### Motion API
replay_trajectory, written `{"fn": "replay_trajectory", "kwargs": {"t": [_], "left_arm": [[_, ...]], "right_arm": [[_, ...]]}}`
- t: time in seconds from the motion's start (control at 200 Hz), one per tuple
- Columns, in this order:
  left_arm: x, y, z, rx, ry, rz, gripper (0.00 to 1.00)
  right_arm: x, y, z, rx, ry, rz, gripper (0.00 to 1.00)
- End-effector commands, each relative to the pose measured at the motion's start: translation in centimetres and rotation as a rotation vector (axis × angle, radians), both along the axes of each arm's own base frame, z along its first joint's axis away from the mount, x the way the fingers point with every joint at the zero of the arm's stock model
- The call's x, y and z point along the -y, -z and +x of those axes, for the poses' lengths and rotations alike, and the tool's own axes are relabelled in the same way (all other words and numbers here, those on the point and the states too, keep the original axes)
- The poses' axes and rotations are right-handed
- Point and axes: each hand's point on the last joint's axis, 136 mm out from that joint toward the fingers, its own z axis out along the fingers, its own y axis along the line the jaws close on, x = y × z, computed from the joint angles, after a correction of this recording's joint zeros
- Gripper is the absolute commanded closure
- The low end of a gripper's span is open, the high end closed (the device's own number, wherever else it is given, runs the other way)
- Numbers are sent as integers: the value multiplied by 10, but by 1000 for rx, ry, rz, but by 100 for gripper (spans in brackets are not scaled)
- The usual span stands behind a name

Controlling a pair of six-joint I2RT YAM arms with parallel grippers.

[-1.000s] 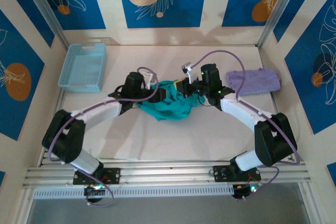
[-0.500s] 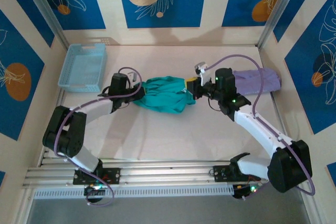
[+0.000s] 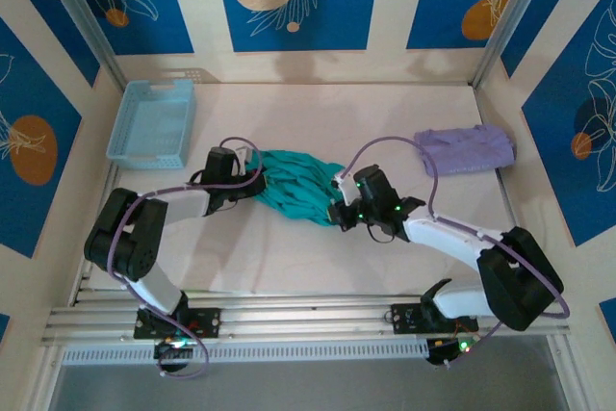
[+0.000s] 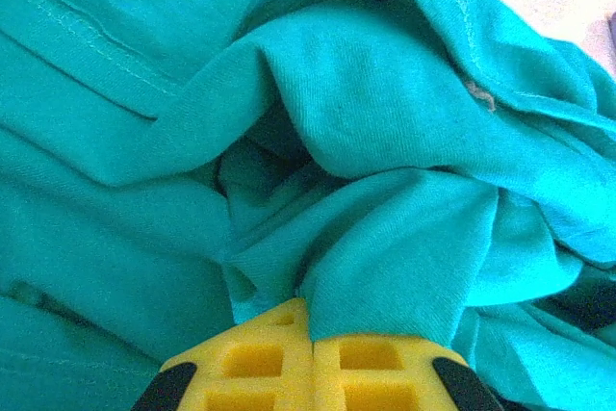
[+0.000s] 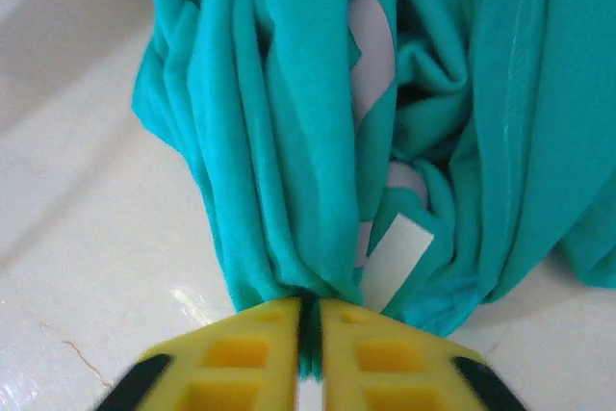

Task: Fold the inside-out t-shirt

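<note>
The inside-out t-shirt (image 3: 294, 185), teal-green soft cloth, is bunched into a long creased band over the middle of the wide pale bench (image 3: 318, 257), running from my left side, further back, towards my right side, nearer to me. I cannot tell whether its middle rests on the bench or hangs just above it.

At the far left corner stands a light blue slatted plastic basket (image 3: 152, 122), well apart from the shirt. At the far right lies a pale lavender folded garment (image 3: 464, 149), also apart from the shirt and from both my arms.

My left claw (image 3: 255, 180) grips the left end of the band. Seen from my left wrist, that left claw (image 4: 310, 353) has its yellow pads pressed together, and a fold of teal cloth rises from between them, with loose folds and a stitched hem heaped behind.

My right claw (image 3: 337, 211) is at the right end of the band, low over the bench. From my right wrist, the right claw (image 5: 308, 334) has its yellow pads all but closed, with a gathered bundle of teal pleats pinched in the thin slit between them. Just beside that bundle a small white rectangular label (image 5: 395, 257) hangs from the cloth.
</note>
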Motion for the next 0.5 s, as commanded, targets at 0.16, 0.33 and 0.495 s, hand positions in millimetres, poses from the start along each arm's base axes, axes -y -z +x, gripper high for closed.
{"fn": "replay_trajectory", "kwargs": {"t": [0.16, 0.33, 0.495], "left_arm": [[5, -16, -2, 47, 41, -26, 100], [6, -18, -2, 51, 48, -31, 100], [7, -19, -3, 50, 55, -31, 100]], "right_arm": [[-11, -37, 26, 87, 1, 5, 55], [-24, -35, 40, 83, -33, -13, 50], [-33, -24, 48, 53, -44, -18, 55]]}}
